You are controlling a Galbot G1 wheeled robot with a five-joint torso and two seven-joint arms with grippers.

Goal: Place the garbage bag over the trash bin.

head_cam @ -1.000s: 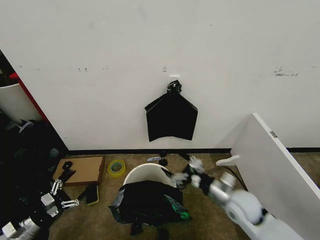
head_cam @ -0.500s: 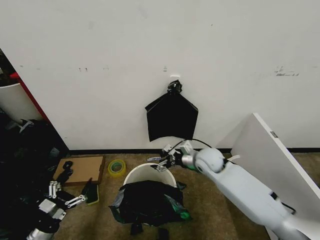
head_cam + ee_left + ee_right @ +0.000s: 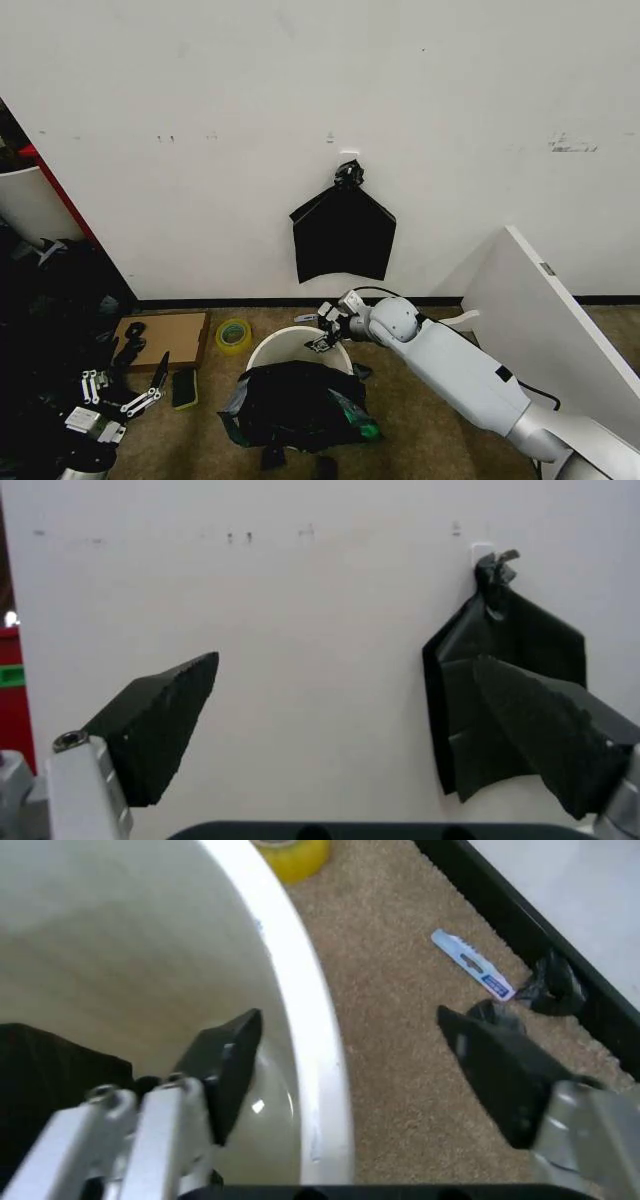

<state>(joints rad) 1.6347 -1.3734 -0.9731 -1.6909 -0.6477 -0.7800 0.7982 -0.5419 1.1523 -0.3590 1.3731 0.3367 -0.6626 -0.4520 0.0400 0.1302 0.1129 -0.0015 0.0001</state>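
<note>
Straddling rim: right gripper spread wide at the far edge of the trash bin, one finger inside the wall, one outside over carpet.
Bin: lower centre of head view.
Garbage bag: crumpled over the bin's near side, lower centre.
Left gripper: parked lower left, fingers apart, holding nothing.
Wall: black bundle hanging, centre.
</note>
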